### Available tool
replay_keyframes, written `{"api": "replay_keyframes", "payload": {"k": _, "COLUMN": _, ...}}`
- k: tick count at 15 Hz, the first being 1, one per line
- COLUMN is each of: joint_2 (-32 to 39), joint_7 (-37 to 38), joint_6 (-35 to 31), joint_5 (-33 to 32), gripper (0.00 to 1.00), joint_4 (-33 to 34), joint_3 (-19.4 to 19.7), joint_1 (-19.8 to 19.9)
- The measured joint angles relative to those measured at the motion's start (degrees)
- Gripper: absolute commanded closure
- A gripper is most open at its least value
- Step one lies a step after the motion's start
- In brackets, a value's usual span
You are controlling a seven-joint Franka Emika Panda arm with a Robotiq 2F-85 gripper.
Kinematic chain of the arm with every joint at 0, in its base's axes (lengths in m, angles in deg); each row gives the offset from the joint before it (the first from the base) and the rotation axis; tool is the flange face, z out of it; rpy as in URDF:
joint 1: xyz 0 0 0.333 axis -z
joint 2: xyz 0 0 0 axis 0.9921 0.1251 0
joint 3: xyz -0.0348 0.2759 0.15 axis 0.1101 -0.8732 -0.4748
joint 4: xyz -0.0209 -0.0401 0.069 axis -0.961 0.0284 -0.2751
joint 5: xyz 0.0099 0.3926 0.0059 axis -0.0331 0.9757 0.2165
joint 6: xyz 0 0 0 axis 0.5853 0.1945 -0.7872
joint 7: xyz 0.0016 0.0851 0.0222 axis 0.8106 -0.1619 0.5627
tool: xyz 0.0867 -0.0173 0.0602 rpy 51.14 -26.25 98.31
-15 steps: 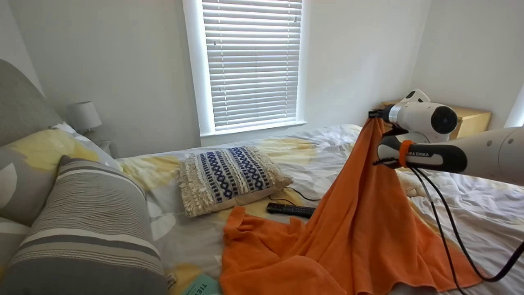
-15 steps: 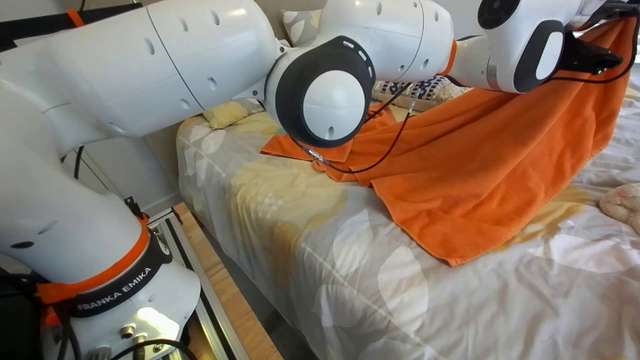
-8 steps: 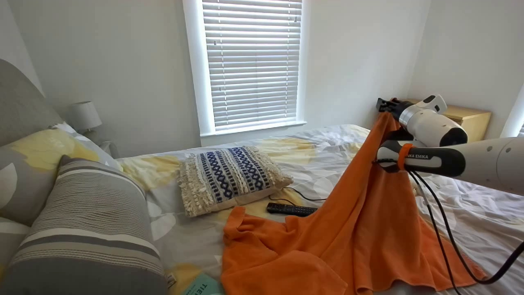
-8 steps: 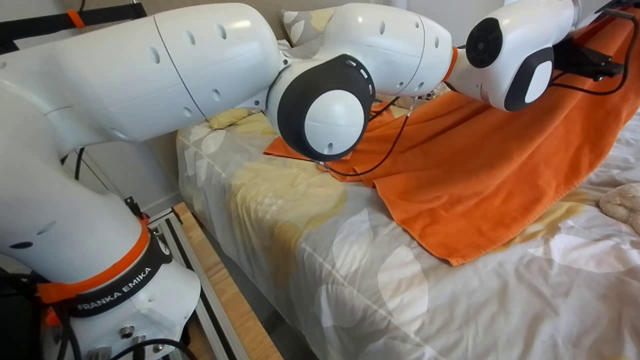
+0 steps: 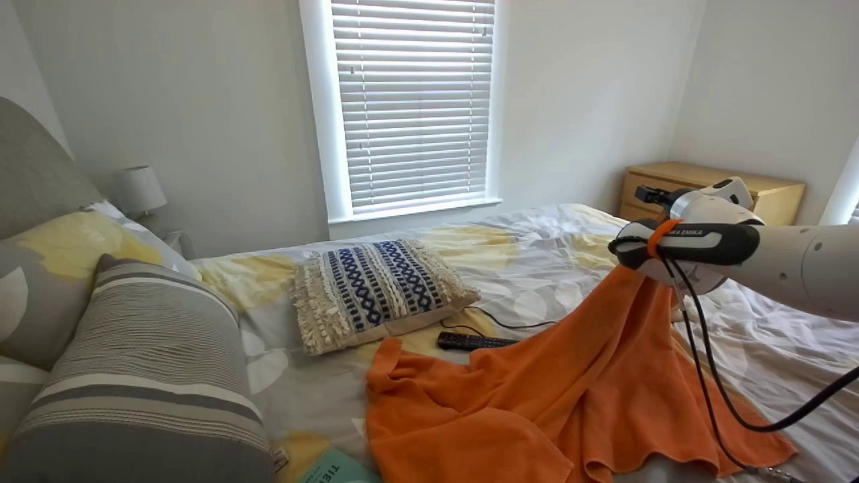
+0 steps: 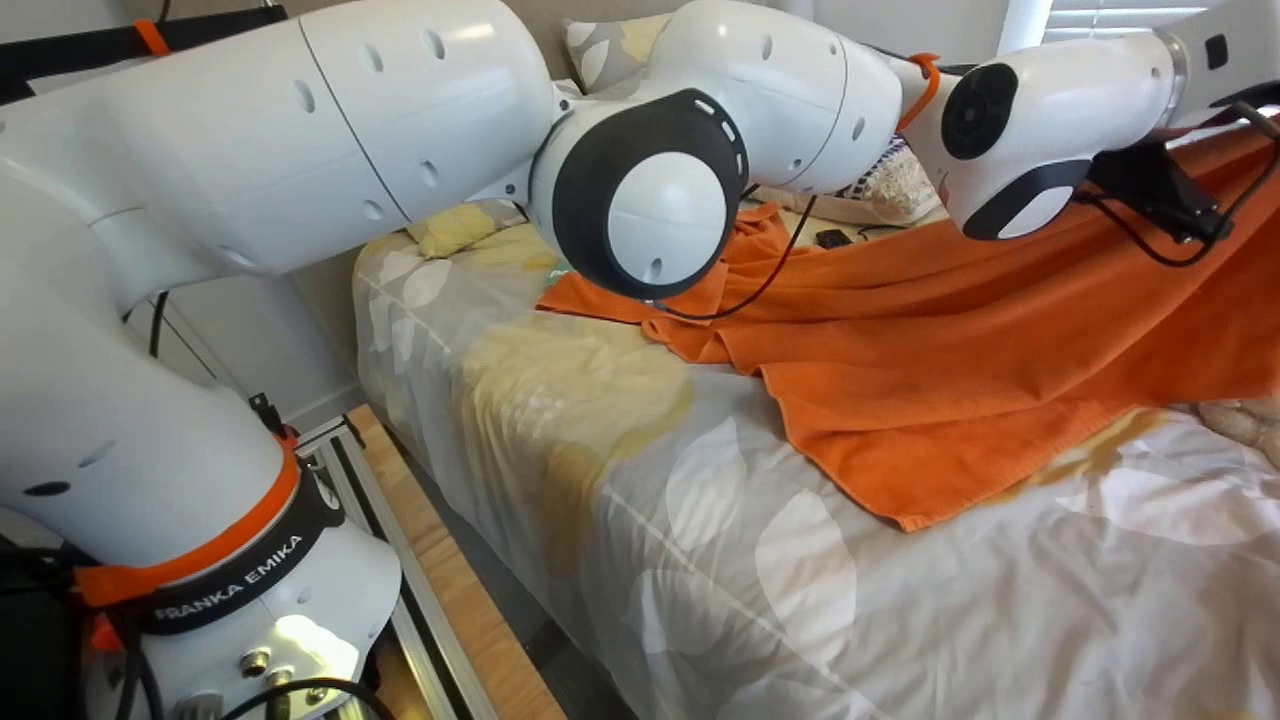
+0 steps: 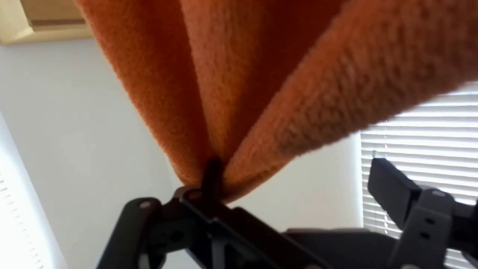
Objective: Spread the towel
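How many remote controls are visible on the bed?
1: a black remote control, lying between the patterned pillow and the towel. Others may be hidden under the towel.

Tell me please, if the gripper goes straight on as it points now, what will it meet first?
Probably the pale wall beside the window blinds, seen past the gripper in the wrist view. The towel hangs at the gripper and hides part of that line; how far the wall stands is unclear.

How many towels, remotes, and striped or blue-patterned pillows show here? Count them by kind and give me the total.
Orange towel: 1
Black remote: 1
Striped pillow and blue-patterned pillow: 2
Total: 4
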Motion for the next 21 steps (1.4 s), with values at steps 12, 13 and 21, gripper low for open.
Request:
{"api": "replay_keyframes", "payload": {"k": 12, "joint_2": -4.49, "joint_7": 18.28, "joint_6": 37.77, "joint_5": 7.80, "gripper": 0.00, "joint_4": -7.73, "joint_3": 23.45, "joint_1": -6.55}}
{"api": "replay_keyframes", "payload": {"k": 13, "joint_2": -4.48, "joint_7": 21.70, "joint_6": 42.62, "joint_5": 6.12, "gripper": 0.00, "joint_4": -7.02, "joint_3": 25.97, "joint_1": -7.06}}
{"api": "replay_keyframes", "payload": {"k": 21, "joint_2": -5.49, "joint_7": 42.15, "joint_6": 73.77, "joint_5": -18.13, "gripper": 0.00, "joint_4": 1.01, "joint_3": 28.70, "joint_1": -7.38}}
